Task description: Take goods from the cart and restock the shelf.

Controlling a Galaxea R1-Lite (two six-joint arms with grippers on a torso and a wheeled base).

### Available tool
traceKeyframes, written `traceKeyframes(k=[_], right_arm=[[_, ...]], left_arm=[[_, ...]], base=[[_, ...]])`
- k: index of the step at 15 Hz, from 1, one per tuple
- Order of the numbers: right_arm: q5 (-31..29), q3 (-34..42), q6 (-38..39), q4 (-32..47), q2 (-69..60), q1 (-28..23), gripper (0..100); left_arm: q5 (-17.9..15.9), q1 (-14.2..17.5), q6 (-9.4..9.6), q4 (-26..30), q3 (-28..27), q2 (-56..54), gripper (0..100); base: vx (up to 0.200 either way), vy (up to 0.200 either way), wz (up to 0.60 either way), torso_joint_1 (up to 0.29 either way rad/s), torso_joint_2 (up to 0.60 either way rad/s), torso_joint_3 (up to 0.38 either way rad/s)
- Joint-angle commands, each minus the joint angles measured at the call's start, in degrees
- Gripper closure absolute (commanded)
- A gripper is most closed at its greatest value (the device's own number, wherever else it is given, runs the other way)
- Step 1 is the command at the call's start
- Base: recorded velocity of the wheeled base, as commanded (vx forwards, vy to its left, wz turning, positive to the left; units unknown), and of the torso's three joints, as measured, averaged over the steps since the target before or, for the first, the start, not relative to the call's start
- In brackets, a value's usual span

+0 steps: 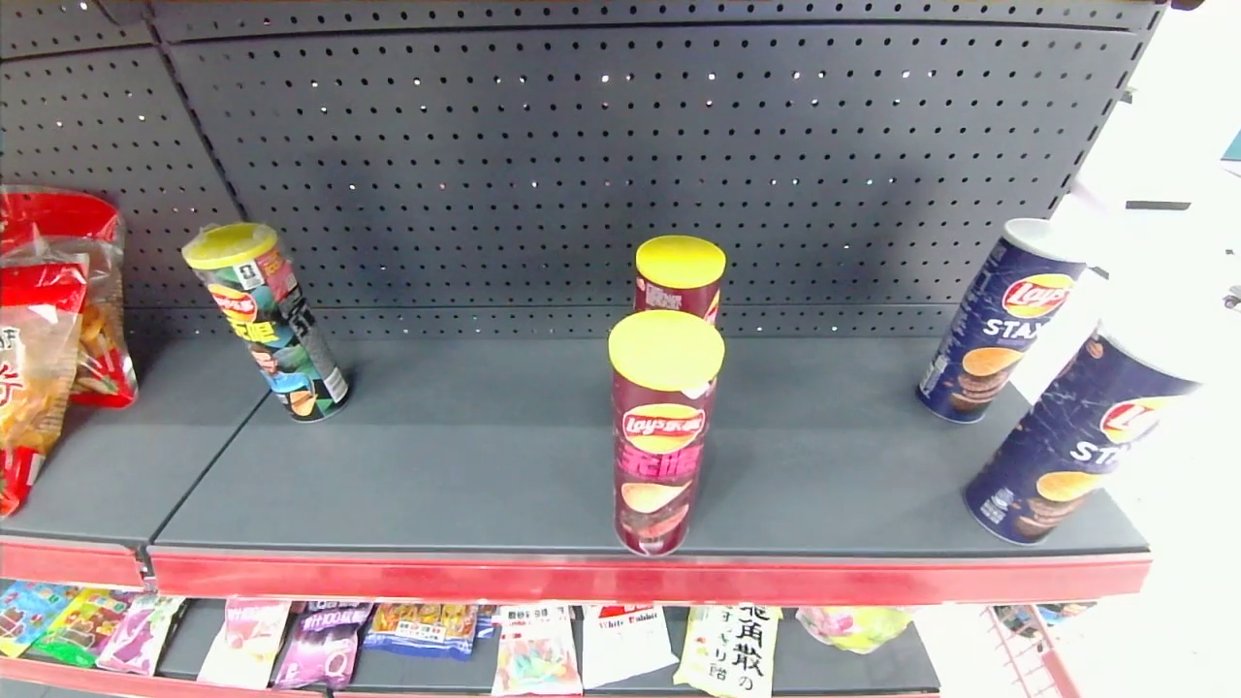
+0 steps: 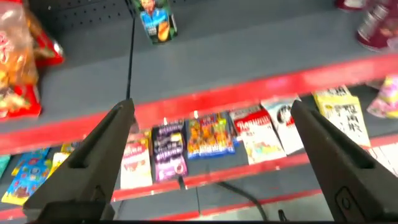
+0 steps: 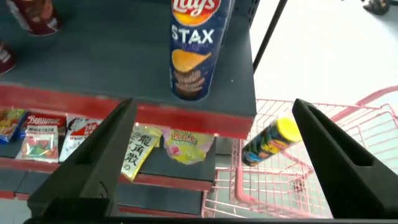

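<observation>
The grey shelf [image 1: 465, 456] with its red front lip runs across the middle of the head view, backed by a dark pegboard panel [image 1: 582, 145]. At centre frame two maroon chip cans with yellow lids stand one behind the other: the front maroon can [image 1: 663, 436] is at the red lip and the rear maroon can [image 1: 679, 279] is near the pegboard. At centre left a green-and-black can [image 1: 270, 325] with a yellow lid stands alone toward the back. Near the right edge are two dark blue cans with white lids. The rear blue can [image 1: 994, 325] stands farther back, and the front blue can [image 1: 1071, 446] is close to the shelf's front corner. Red snack bags [image 1: 48, 320] sit at the far left. Along the bottom of the frame, flat snack packets [image 1: 533, 645] lie in a row on the lower shelf [image 1: 839, 669], and a bit of the pink wire cart [image 1: 1033, 650] shows in the lower right corner. In the right wrist view the right gripper [image 3: 214, 102] is spread wide and grasps nothing, hanging before the shelf's end. The cart is beyond it, and inside lies a dark can [image 3: 272, 142] with a yellow lid, tilted. In the left wrist view the left gripper [image 2: 211, 104] is likewise released, its fingers far apart and empty, before the red lip and the packet row.
</observation>
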Motion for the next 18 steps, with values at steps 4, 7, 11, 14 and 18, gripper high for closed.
traceKeyframes(k=[4,7,11,14,18], right_arm=[[0.08,0.38,-0.03,-0.01,-0.03,0.11,0],[0.43,0.56,-0.12,-0.01,-0.03,0.11,0],[0.52,0.47,-0.3,-0.01,-0.03,0.11,0],[0.52,0.91,-0.3,-0.01,-0.12,0.11,0],[0.78,2.14,-0.3,-0.01,-0.74,0.29,0]], left_arm=[[-0.19,-0.01,0.01,-0.17,0.0,0.67,0],[-0.19,-0.01,0.01,-0.17,0.18,0.84,0],[-0.19,-0.01,0.01,-0.26,0.62,0.76,0],[-0.1,-0.01,0.1,-0.26,0.7,0.32,0],[-0.1,-0.01,0.1,-0.26,0.7,-0.03,0]], base=[[-0.15,0.0,0.0,0.003,0.01,0.002],[0.0,-0.067,0.0,-0.004,0.0,-0.001],[0.0,-0.2,0.0,0.01,0.01,0.0],[0.0,-0.2,0.0,0.002,0.0,0.004],[0.0,-0.2,0.0,0.005,0.0,0.001]])
